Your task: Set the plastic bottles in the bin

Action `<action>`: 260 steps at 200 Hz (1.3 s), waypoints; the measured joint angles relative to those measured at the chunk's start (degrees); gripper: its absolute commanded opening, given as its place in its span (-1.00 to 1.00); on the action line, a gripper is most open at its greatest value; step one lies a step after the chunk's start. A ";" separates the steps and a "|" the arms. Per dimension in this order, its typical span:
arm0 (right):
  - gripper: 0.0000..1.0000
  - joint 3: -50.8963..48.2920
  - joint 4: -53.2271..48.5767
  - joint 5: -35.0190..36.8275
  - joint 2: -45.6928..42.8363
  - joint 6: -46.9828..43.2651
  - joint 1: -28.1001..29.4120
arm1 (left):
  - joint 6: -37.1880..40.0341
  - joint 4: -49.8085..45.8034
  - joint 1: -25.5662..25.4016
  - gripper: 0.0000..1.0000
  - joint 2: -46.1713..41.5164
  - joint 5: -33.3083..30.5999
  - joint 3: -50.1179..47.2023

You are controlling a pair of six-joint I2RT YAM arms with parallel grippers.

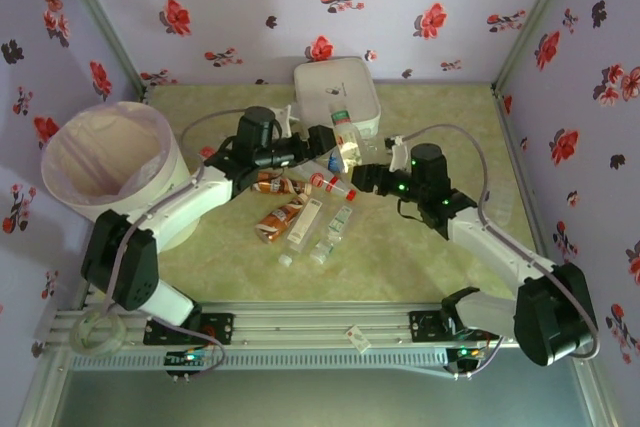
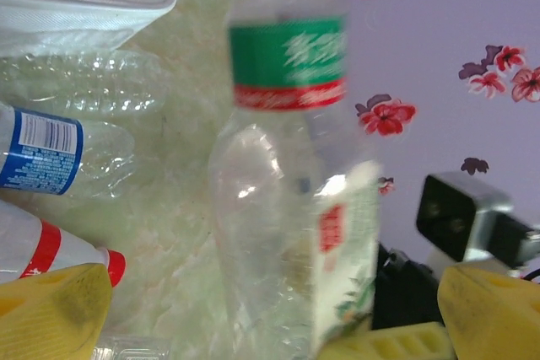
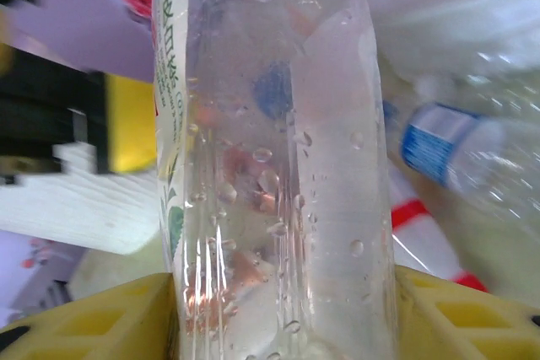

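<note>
top external: one bin (image 1: 105, 162) far left, one green-labelled bottle (image 1: 342, 125) between left gripper (image 1: 338, 152) and right gripper (image 1: 362, 169), well apart from the bin; at least five loose bottles (image 1: 282, 218) on the table | left wrist: left gripper (image 2: 274, 314) fingers wide, clear of that bottle (image 2: 283, 200); three loose bottles (image 2: 51, 149) | right wrist: right gripper (image 3: 283, 326) fingers clamp it (image 3: 270, 166); two loose bottles (image 3: 447, 149)

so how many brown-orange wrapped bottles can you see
2 brown-orange bottles: one tucked under the left arm, the other lying just nearer the robot. Others may hide beneath the arms.
</note>
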 measured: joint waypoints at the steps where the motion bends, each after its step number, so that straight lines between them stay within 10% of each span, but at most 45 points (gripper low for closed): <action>1: 0.20 0.00 0.61 -0.28 0.13 0.26 -0.02 | 0.00 0.07 -0.02 0.99 0.11 0.07 0.00; 85: 0.19 0.00 20.35 -10.84 8.83 11.23 0.66 | -3.82 8.13 -2.25 0.99 4.52 0.72 0.55; 182: 0.22 0.02 25.53 -16.06 11.54 14.91 0.70 | -5.62 11.04 -1.97 0.33 4.59 -0.90 0.52; 260: 0.86 0.92 20.83 -17.44 9.70 13.27 0.22 | -3.91 8.07 -1.70 0.16 4.59 -2.73 1.49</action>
